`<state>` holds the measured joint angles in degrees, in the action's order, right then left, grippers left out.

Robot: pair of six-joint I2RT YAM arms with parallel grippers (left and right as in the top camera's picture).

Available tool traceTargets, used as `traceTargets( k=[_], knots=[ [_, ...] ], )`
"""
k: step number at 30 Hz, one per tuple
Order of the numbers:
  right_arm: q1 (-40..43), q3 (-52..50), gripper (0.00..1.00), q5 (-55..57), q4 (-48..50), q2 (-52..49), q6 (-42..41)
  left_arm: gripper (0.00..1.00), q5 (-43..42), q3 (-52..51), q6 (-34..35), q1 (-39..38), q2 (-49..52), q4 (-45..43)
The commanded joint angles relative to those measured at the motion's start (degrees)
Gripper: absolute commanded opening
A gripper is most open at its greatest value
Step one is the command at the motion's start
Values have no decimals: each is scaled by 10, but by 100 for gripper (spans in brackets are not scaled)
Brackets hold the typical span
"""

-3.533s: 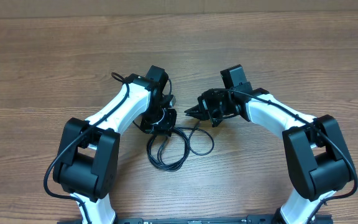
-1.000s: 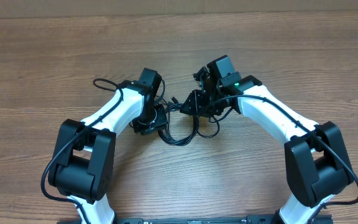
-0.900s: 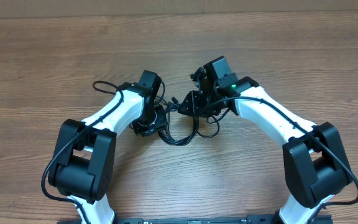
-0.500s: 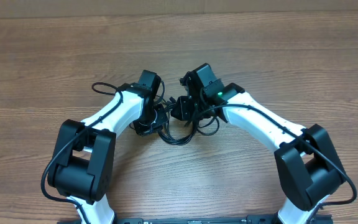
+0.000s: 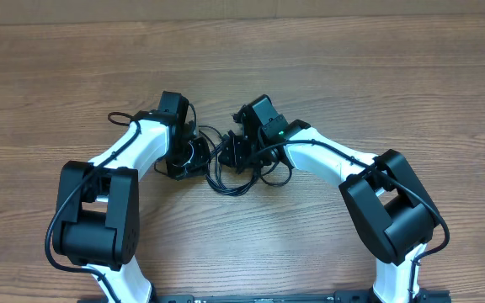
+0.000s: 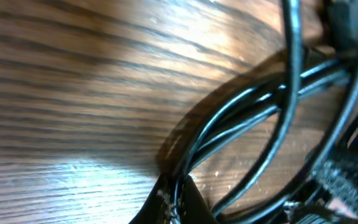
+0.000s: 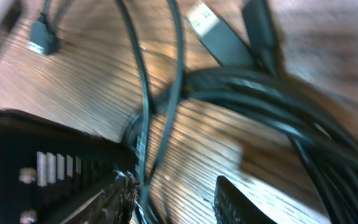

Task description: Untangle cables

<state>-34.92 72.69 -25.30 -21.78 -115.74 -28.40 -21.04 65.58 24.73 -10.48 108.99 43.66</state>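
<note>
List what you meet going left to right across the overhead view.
In order: left arm's large black joint → left gripper → right gripper → right arm's large black joint. The cables overlap both grippers, so they are left out.

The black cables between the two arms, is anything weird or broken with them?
The cables are snarled: loops cross over each other in one heap on the table. Tangled, but no break or fraying shows.

Cables (image 7: 272, 93) black (one plug (image 7: 216, 34) silver-tipped); table (image 5: 394, 67) brown, wood-grain streaks; arms (image 5: 318, 151) white, black joints.
</note>
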Motion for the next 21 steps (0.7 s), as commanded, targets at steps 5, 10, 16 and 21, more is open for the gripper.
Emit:
traceTargets(
  k=[5, 10, 16, 21],
  knots=[
    [-6, 0, 39, -13, 11, -1, -1, 4, -91, -6, -92, -7, 4, -1],
    [-15, 0, 28, 7, 5, -2, -1, 4, -95, -6, -94, -7, 4, -1],
    [-18, 0, 25, 13, -9, -2, -1, 4, -95, -6, -93, -7, 4, -1],
    [-29, 0, 17, 42, -15, -3, -1, 4, -95, -6, -89, -7, 4, 0]
  ],
)
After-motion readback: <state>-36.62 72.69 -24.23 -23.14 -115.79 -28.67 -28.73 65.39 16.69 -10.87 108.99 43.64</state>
